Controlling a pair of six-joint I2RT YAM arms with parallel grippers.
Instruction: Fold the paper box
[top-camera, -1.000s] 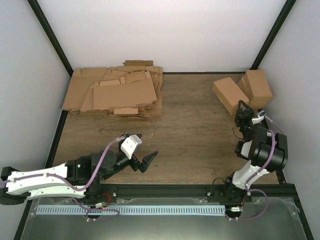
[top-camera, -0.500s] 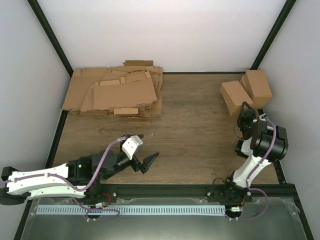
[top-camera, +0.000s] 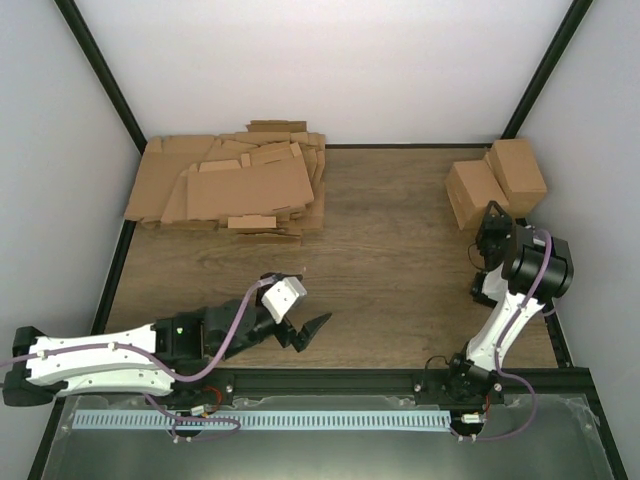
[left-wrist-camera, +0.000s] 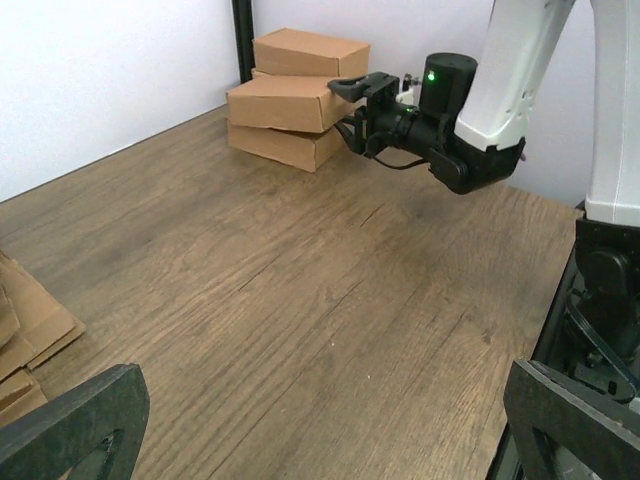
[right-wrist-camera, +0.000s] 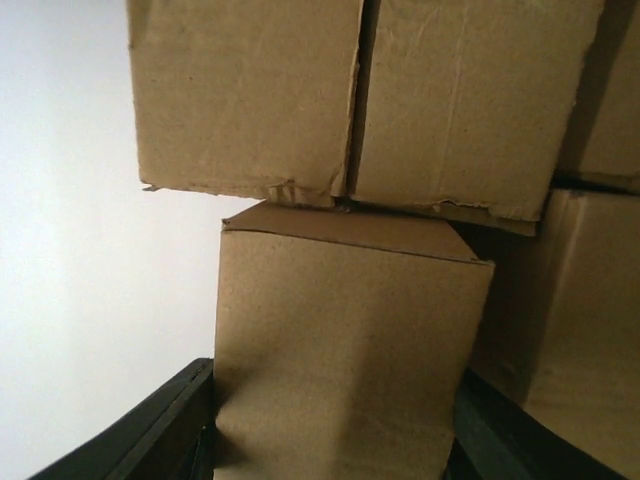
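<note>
At far right, right gripper (top-camera: 490, 215) has pushed its clamped paper box (top-camera: 468, 190) against neighbouring box (top-camera: 517, 172); left gripper (top-camera: 314, 303) gapes empty

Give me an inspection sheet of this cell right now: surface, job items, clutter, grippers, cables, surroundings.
Surface: wood-grain table, no damage seen.
Job's things: paper box, folded, at the other folded boxes in the far right corner.
Clutter: heap of flat cardboard sheets at the far left.
Grippers: left gripper open over the table, holding nothing; right gripper shut on the paper box.
Cables: purple cables run along both arms; none seen on the wood.
Surroundings: white walls, black frame posts.
</note>
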